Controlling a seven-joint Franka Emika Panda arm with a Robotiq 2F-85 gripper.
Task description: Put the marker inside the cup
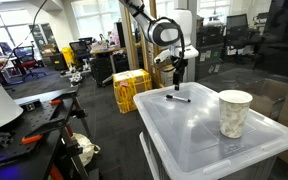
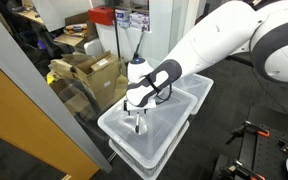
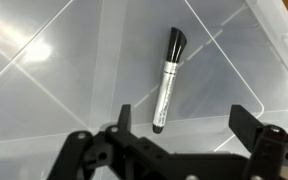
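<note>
Count: one marker, one cup, one gripper.

The single thin marker (image 3: 168, 80), with a black cap and pale barrel, lies flat on the counter (image 1: 189, 135), a translucent plastic storage-bin lid, toward its far left part. The one whitish tapered paper cup (image 1: 234, 113) stands upright on the counter's right side, well apart from the marker.

The black Robotiq gripper (image 1: 176, 80) hangs just above the marker. Its jaws are spread wide and hold nothing. In the wrist view the marker lies ahead of the gap between them.

In an exterior view the counter tops two stacked clear bins (image 2: 149, 140). There the white arm (image 2: 219, 45) blocks much of the lid, the cup cannot be found and the marker is small but visible. The wrist view's bottom edge cuts off the gripper body. The print on the barrel is unreadable.
</note>
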